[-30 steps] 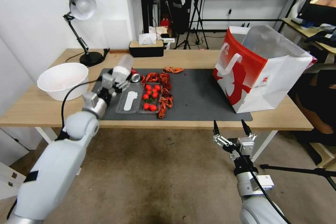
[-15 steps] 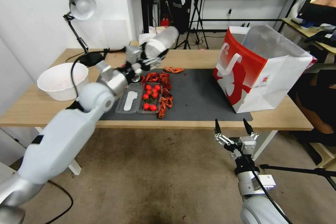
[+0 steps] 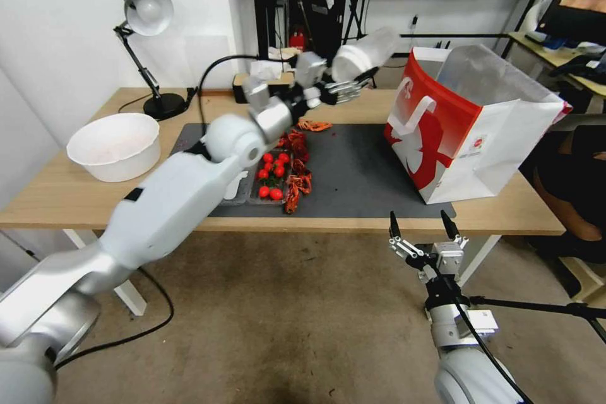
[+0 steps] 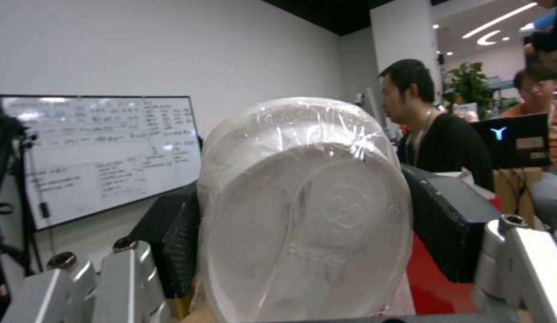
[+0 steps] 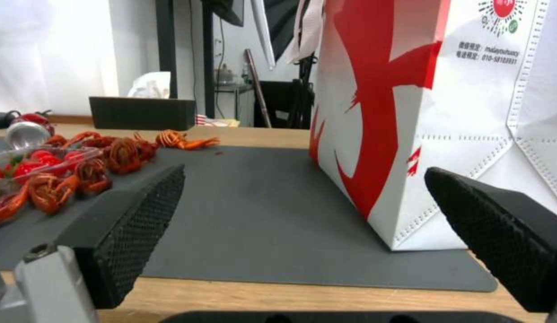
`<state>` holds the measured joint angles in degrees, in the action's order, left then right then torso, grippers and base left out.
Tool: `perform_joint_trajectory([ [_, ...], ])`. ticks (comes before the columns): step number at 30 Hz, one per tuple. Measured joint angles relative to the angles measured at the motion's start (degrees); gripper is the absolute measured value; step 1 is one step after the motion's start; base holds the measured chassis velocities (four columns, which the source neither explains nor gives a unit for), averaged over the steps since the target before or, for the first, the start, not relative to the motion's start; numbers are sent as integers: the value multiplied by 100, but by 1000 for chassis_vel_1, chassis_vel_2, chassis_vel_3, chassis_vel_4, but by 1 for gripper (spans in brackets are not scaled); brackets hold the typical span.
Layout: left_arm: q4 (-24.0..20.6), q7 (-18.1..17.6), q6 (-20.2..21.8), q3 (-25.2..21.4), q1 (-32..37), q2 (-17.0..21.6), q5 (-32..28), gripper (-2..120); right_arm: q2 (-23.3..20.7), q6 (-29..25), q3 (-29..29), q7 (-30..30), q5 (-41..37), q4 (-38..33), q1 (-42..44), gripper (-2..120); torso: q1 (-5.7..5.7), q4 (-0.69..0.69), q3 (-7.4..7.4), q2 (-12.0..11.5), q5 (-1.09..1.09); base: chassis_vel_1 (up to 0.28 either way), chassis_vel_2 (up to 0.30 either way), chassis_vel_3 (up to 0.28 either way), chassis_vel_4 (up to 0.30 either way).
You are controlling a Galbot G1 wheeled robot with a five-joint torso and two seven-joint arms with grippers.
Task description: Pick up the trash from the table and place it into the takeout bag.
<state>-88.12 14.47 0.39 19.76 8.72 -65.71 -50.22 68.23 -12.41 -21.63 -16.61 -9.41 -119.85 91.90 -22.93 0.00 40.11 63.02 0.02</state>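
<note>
My left gripper point(image 3: 353, 79) is shut on a clear plastic cup point(image 3: 366, 53), held in the air above the back of the table point(image 3: 76, 196), just left of the takeout bag point(image 3: 480, 132). In the left wrist view the cup point(image 4: 302, 215) sits between the two black pads point(image 4: 446, 224). The bag stands open on the right end of the dark grey mat point(image 3: 360, 170). A crushed red can point(image 5: 27, 130) lies on the mat's far left. My right gripper point(image 3: 420, 227) hangs open just in front of the table's front edge, facing the bag point(image 5: 410, 89).
A white basin point(image 3: 113, 145) and a desk lamp point(image 3: 145, 12) stand on the table's left. A clear tray of cherry tomatoes point(image 3: 271, 173) and crayfish shells point(image 3: 297, 183) lie on the mat. A black tissue box point(image 5: 141, 112) sits at the back edge.
My left arm has swung up and to the right with the cup, from above the mat's left end to beside the bag's rim. The right gripper has barely moved.
</note>
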Motion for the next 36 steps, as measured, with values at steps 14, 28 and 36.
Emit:
perform_joint_trajectory([
  [14,1099,45,-110,869,-946,-1057,-136,71,32,7,-5,-4,16,8,-44,100,0,0,0,1,-1,0,0,0,0],
  [28,1666,87,-155,1067,-1169,-1561,-192,71,56,7,-18,-11,17,7,-62,100,0,0,1,1,-2,0,0,0,0],
  [36,1973,132,-175,1166,-1243,-1875,-176,69,79,7,-15,-12,17,9,-77,100,1,0,0,1,-1,0,0,0,0],
])
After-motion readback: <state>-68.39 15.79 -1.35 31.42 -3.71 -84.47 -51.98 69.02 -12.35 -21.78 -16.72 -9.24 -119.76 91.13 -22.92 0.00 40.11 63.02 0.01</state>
